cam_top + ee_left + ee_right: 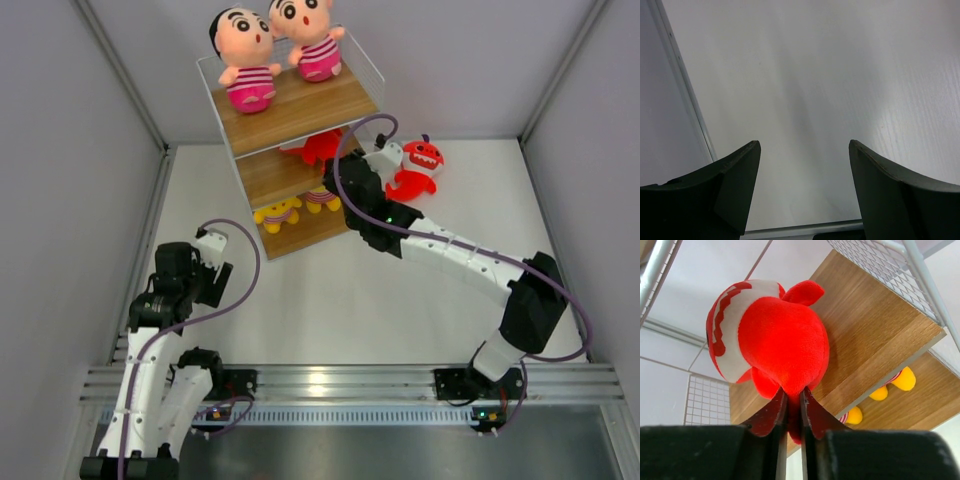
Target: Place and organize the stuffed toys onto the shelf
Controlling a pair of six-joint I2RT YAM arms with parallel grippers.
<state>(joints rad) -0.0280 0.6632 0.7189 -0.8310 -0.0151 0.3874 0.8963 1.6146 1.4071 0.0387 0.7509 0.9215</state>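
Observation:
The shelf (pixel 300 110) stands at the back centre. Two boy dolls (pixel 250 62) sit on its top board. Two yellow dolls (pixel 278 213) lie on the bottom board. My right gripper (pixel 792 392) is shut on a red shark (pixel 775 337) and holds it over the middle board (pixel 875 325); in the top view this shark (pixel 318 147) shows at the shelf's middle tier. The second red shark (pixel 415 170) lies on the table right of the shelf. My left gripper (pixel 805 145) is open and empty over bare table at the near left.
Grey walls enclose the table on the left, right and back. The shelf's wire mesh side (pixel 875 260) is close above the right gripper. An aluminium rail (pixel 340 380) runs along the near edge by the arm bases.

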